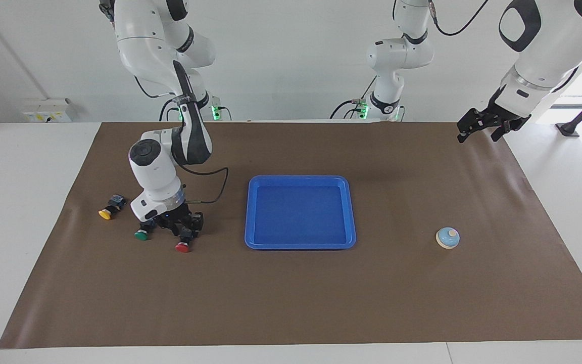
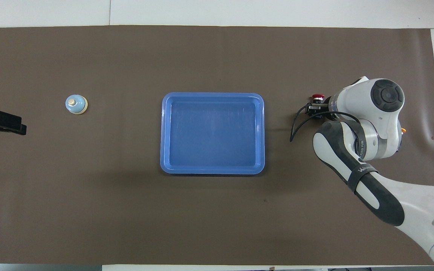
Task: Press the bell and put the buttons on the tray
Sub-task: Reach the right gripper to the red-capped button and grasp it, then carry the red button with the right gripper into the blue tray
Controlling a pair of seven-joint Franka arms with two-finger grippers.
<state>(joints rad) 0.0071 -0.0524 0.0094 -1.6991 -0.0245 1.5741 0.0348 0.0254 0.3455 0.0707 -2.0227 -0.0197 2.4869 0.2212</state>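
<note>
The red button (image 1: 183, 246) lies on the mat between the green button (image 1: 142, 233) and the blue tray (image 1: 300, 245). My right gripper (image 1: 185, 231) is down on it, fingers closing around its black body, red cap (image 2: 318, 97) sticking out. The yellow button (image 1: 106, 212) lies toward the right arm's end of the table. In the overhead view the right arm hides the green button. The light-blue bell (image 1: 447, 237) stands alone toward the left arm's end. My left gripper (image 1: 478, 137) waits open above the mat's short edge, away from the bell (image 2: 76, 104).
A brown mat (image 1: 291, 303) covers the table. A black cable (image 1: 220, 184) loops from the right wrist toward the tray (image 2: 212, 171). The left arm's base stands at the robots' edge of the table.
</note>
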